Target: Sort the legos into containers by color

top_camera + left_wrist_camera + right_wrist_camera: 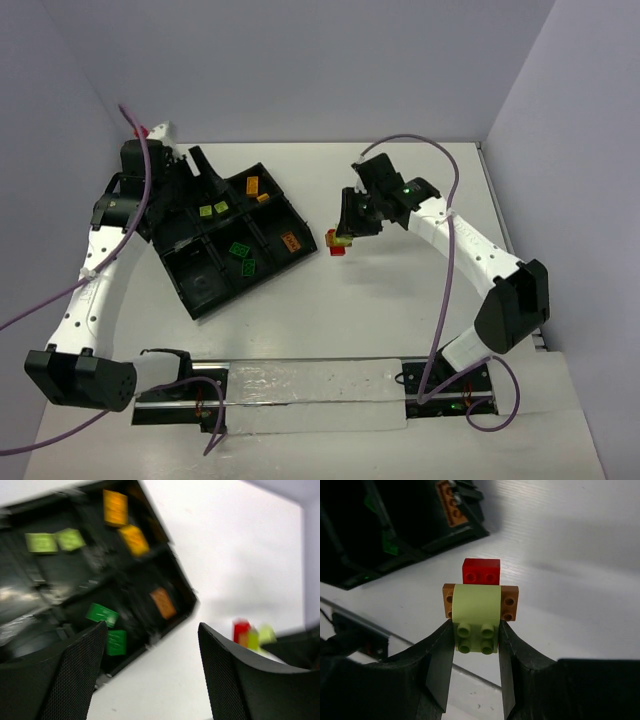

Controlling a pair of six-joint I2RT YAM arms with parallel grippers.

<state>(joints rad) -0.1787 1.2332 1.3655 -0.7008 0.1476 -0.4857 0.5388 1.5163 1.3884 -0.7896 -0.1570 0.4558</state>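
My right gripper (476, 640) is shut on a yellow-green brick (476, 615). That brick is joined to an orange plate (509, 601) and a red brick (481, 571). This cluster (340, 243) is just right of the black tray (200, 288); it is held up clear of the table. The tray's containers hold yellow-green legos (41, 542), orange legos (134, 539) and green legos (102, 614), each colour in its own compartment. My left gripper (152, 670) is open and empty over the tray's far left part (205, 170). The left wrist view is blurred and shows the cluster (250, 634) at the right.
The tray lies turned at an angle on the white table, and its near-left compartments (195, 265) hold nothing. A further orange brick (291, 241) lies in the tray's right compartment. A pale strip (310, 395) runs between the arm bases along the near edge. Purple cables (450, 250) hang by both arms.
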